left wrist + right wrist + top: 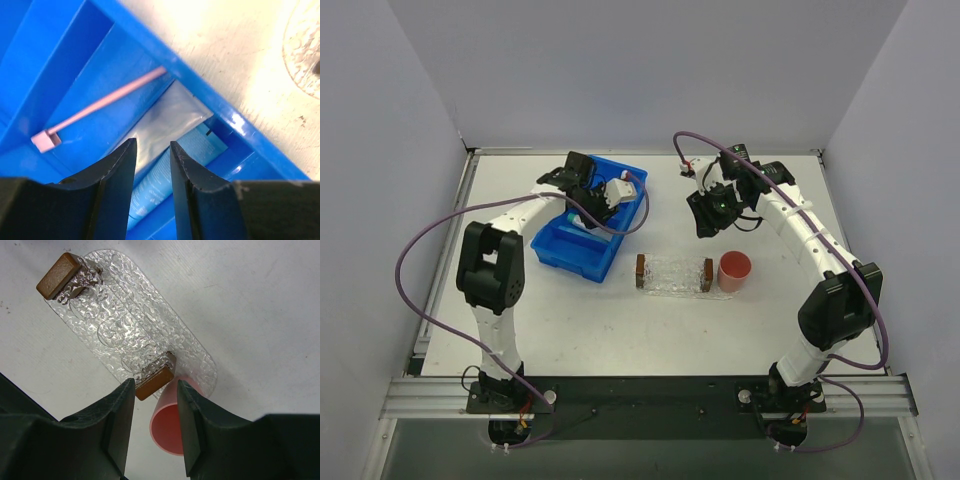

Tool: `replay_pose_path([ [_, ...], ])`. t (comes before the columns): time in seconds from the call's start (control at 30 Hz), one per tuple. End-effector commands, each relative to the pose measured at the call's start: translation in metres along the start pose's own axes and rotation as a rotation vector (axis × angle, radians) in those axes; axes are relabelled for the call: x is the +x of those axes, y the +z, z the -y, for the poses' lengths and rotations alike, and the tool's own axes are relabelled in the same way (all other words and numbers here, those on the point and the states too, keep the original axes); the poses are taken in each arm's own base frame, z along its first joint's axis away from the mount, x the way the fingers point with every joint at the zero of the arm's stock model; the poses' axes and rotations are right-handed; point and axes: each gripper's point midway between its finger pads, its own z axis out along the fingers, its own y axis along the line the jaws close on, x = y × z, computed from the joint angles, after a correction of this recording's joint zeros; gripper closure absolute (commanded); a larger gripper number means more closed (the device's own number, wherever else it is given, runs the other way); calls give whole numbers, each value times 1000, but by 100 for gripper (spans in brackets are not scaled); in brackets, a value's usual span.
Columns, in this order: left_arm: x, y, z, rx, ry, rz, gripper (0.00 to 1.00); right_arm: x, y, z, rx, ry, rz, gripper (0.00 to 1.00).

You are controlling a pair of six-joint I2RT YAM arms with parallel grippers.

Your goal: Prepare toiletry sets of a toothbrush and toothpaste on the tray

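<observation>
A thin pink toothbrush lies slantwise in a compartment of the blue bin. Beside it lie two toothpaste tubes, one pale grey-blue and one brighter blue. My left gripper hangs open just above these tubes, with nothing between its fingers; in the top view it is over the bin. The clear glittery tray with brown end blocks sits mid-table and holds nothing. My right gripper hovers open above the tray's right end, holding nothing.
A round pink cup stands against the tray's right end. The blue compartmented bin lies left of the tray. Grey walls close off the table on three sides.
</observation>
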Motion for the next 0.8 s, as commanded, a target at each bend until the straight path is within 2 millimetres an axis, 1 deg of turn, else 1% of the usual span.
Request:
replay_pose_path([
  [0.0,-24,2,6,80,108,52,57,4,0,-5,-15,-5,-16,65],
  [0.03,-21,7,8,95,112,42,57,5,-1,-4,-13,-4,-16,65],
  [0.13,-18,10,11,120,131,23,56,6,-2,-4,-10,-7,-17,65],
  [0.3,-21,6,10,110,141,33,56,8,0,-3,-8,-6,-24,65],
  [0.4,-26,-1,10,88,139,59,56,8,0,-4,-11,-7,-25,65],
  [0.43,-32,-8,9,73,145,77,56,8,1,-4,-11,-6,-26,65],
  [0.47,-32,-9,11,75,146,83,56,9,1,-3,-13,-4,-28,65],
  [0.53,-38,-18,15,78,152,113,57,8,1,-4,-16,-2,-27,65],
  [0.57,-35,-18,20,94,154,112,57,8,3,-4,-18,-1,-29,65],
  [0.6,-37,-21,22,99,176,123,57,8,4,-4,-21,-2,-30,65],
  [0.67,-31,-23,32,137,186,107,57,7,4,-4,-22,-1,-28,65],
  [0.77,-29,-27,36,170,204,140,59,8,4,-4,-26,1,-31,65],
])
